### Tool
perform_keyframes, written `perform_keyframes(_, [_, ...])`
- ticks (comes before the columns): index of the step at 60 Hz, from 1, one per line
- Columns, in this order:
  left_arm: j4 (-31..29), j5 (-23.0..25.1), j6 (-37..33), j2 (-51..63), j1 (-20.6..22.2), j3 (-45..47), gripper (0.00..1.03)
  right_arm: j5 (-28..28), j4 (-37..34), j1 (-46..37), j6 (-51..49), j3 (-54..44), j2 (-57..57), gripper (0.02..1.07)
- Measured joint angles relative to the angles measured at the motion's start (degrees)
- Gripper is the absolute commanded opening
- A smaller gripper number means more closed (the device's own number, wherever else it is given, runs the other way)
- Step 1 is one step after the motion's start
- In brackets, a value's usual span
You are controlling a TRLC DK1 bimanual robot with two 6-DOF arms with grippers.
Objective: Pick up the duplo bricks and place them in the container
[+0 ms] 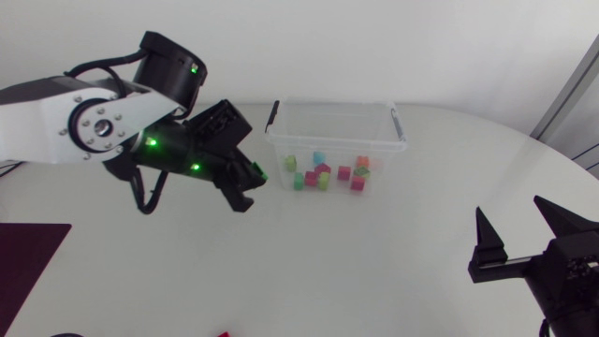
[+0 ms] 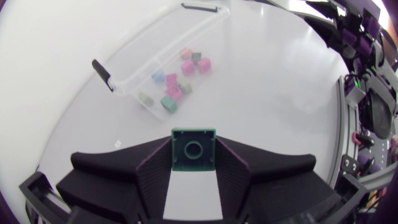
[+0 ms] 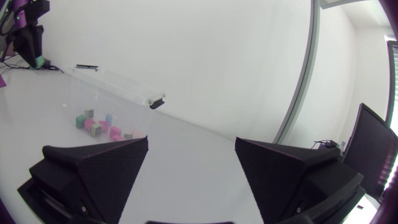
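Holding: my left claw (image 2: 194, 155) clamps a green duplo brick (image 2: 194, 146).
Container (image 1: 337, 143): I should bring the brick over the rim and release it low.
Right claw (image 1: 511, 211): wide, resting.

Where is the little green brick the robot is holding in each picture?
Head view: the green square duplo brick is at the tip of the left tool, just beside the clear plastic container.
Left wrist view: the brick is pinched between that tool's fingers, with the container ahead.
Right wrist view: the brick is a tiny green speck far ahead, beyond the container.
Shared landmark: the clear plastic container.
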State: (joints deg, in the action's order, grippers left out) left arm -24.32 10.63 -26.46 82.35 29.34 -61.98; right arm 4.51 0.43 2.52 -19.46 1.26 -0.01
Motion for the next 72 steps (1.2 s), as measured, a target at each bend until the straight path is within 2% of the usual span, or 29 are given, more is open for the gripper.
perform_keyframes(18, [12.3, 0.1, 8.9, 12.6, 0.0, -12.4, 0.08, 0.0, 0.0, 0.0, 0.0, 0.0, 0.0, 1.03])
perform_keyframes(34, [15.4, -0.3, 11.5, 22.0, -1.0, -23.3, 0.11, 0.0, 0.0, 0.0, 0.0, 0.0, 0.0, 1.03])
perform_keyframes(36, [15.6, -0.5, 11.7, 23.2, -1.1, -24.6, 0.15, 0.0, 0.0, 0.0, 0.0, 0.0, 0.0, 1.03])
perform_keyframes(38, [16.1, -0.7, 11.7, 24.5, -1.3, -25.7, 0.24, 0.0, 0.0, 0.0, 0.0, 0.0, 0.0, 1.03])
perform_keyframes(45, [18.3, -2.6, 12.2, 28.0, -2.0, -27.6, 0.81, 0.0, 0.0, 0.0, 0.0, 0.0, 0.0, 1.03])
perform_keyframes(50, [18.6, -4.0, 12.6, 29.5, -2.2, -27.8, 0.97, 0.0, 0.0, 0.0, 0.0, 0.0, 0.0, 1.03])
perform_keyframes(62, [18.9, -5.1, 13.4, 29.4, -2.3, -27.4, 0.98, 0.0, 0.0, 0.0, 0.0, 0.0, 0.0, 1.03])
perform_keyframes(72, [20.1, -5.2, 13.4, 23.2, -3.2, -20.0, 0.98, -0.5, 0.0, 0.7, 0.0, 0.0, 0.0, 1.03])
